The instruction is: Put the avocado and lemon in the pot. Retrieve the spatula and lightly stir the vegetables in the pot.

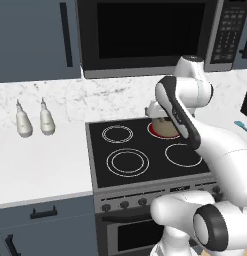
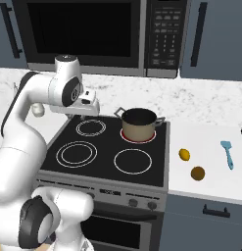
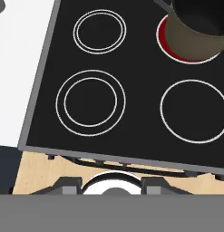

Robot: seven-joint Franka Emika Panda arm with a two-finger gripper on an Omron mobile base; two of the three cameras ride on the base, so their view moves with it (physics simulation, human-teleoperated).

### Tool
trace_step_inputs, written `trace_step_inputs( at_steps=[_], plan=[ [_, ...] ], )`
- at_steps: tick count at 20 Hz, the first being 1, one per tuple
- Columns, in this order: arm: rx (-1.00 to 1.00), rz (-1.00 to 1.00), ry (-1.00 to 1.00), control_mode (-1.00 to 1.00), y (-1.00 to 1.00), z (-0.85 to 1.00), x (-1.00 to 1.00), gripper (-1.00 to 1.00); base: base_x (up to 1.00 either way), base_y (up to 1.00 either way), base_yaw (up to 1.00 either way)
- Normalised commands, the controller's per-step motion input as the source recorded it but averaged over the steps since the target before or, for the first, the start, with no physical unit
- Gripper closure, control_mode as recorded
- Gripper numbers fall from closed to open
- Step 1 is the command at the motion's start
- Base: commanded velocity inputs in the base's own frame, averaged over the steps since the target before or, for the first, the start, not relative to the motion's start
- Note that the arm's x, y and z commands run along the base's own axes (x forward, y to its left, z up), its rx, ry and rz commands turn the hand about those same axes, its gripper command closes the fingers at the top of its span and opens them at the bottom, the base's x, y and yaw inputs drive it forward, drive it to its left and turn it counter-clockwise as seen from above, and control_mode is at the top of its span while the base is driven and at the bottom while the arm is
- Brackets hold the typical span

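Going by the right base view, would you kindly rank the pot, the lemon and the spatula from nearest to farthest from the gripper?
1. The pot, on the red-glowing rear right burner, just right of the gripper.
2. The lemon, on the white counter right of the stove.
3. The spatula, farther right on that counter.

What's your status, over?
Gripper over stove, holding nothing. Pot on lit back-right burner, empty. Lemon, avocado, spatula on right counter. Path clear.

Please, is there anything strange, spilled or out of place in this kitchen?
Nothing is spilled or damaged. One oddity: the burner under the pot glows red, though the pot looks empty; the lemon, a brown fruit and the spatula lie on the counter.
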Motion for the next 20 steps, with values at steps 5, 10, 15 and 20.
trace_step_inputs(
  at_steps=[5,10,15,20],
  plan=[
    [0.00,-0.01,-0.07,-1.00,0.00,0.00,-0.44,-1.00,0.00,0.00,0.00],
    [0.00,-0.15,-0.09,-1.00,-0.18,-0.02,-0.93,-1.00,0.00,0.00,0.00],
    [-0.07,-0.15,-0.01,-1.00,-0.57,-0.14,-0.62,-1.00,0.00,0.00,0.00],
    [-0.03,-0.03,0.00,-1.00,-0.98,-0.02,-0.43,-1.00,0.00,0.00,0.00]
  ],
)
